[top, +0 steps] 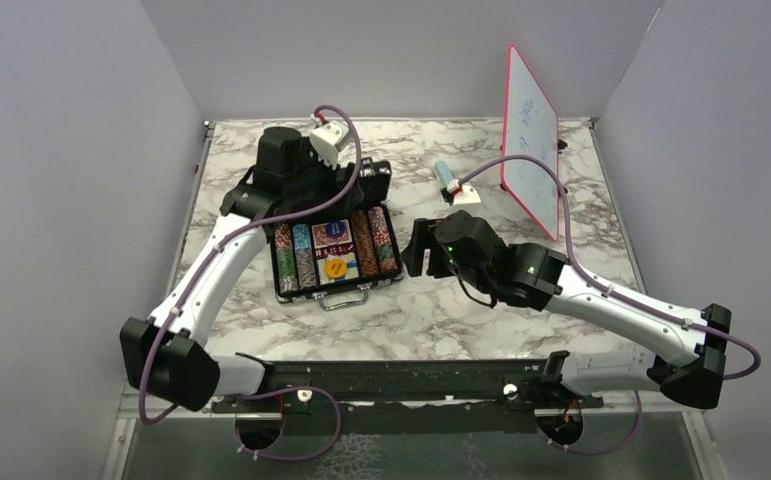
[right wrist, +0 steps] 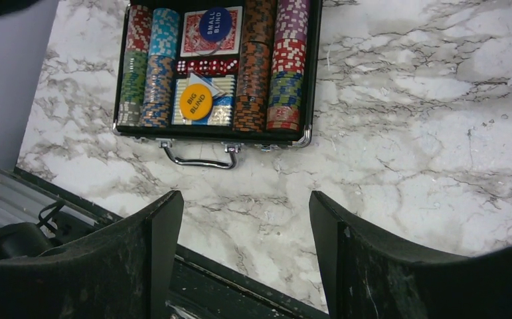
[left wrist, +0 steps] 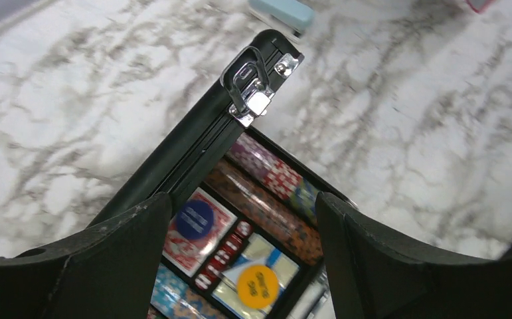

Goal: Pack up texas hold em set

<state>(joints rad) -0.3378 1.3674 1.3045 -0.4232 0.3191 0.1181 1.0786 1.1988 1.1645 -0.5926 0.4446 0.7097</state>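
Two open, empty grippers: our left gripper (left wrist: 243, 206) hovers at the case (right wrist: 206, 132) lid (left wrist: 173, 156), and our right gripper (right wrist: 246, 203) is beside it. Chips (right wrist: 286, 46), cards (right wrist: 190, 43) and dice (right wrist: 206, 66) sit packed on the counter's (top: 461, 310) left half. We judge closing remains.

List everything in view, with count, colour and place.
briefcase: one, black, open, table centre-left
poker chips: four rows, striped multicolour, in briefcase
card decks: two, red and blue, briefcase middle
dice: one row, red, between decks
buttons: two, blue and yellow, on decks
whiteboard: one, red-framed, far right, standing
block: one, pale blue, left of whiteboard
table: one, white marble
left end effector: black, open, above briefcase lid
right end effector: black, open, right of briefcase
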